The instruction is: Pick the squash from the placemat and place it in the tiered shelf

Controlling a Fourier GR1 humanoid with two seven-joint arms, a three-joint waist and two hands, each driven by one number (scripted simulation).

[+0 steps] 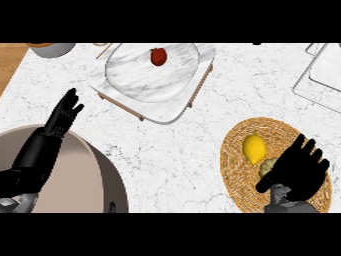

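bright, even light | soft shadows under shelf [152, 80] | no glare

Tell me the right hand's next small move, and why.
Probably lower the right hand and curl its fingers round the squash. The hand is open above the placemat, beside the squash, not holding it.

R hand [300, 167] over squash [268, 166], placemat [239, 150].

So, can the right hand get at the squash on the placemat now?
Probably yes. The right hand hovers open over the woven placemat, right above the greenish squash; only the lemon lies beside it, not between.
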